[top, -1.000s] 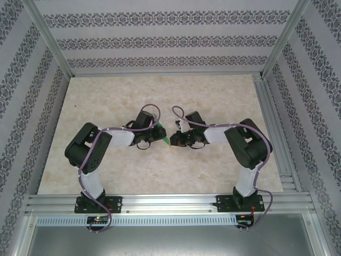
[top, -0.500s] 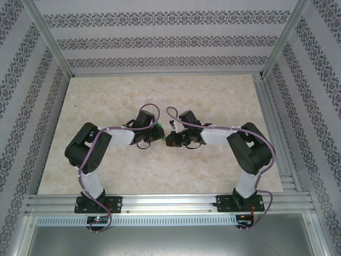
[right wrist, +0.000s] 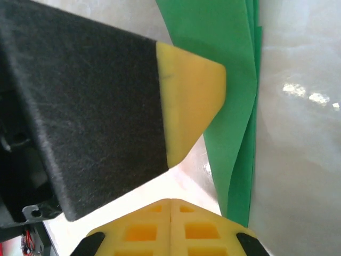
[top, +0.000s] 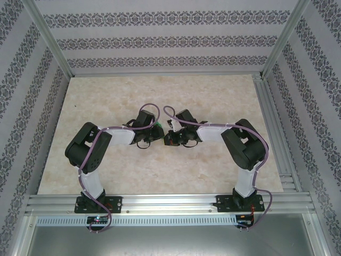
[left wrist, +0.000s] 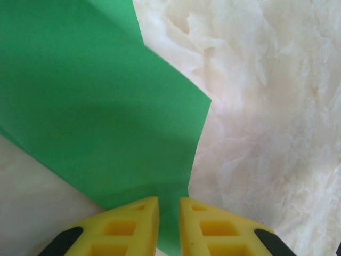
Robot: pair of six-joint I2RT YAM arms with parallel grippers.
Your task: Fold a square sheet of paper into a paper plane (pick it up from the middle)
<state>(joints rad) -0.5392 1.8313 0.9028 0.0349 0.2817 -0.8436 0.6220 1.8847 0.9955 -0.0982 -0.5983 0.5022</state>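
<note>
Walls (top: 160, 42) with striped wallpaper enclose a pale marbled tabletop (top: 101, 106).

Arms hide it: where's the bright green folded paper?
Top view: the green paper sits mid-table between left gripper and right gripper; left wrist view: the left one is over its edge.

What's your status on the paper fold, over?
Left gripper part open over thin bright green paper sheet. Right gripper shut beside it. Grippers close together.
</note>
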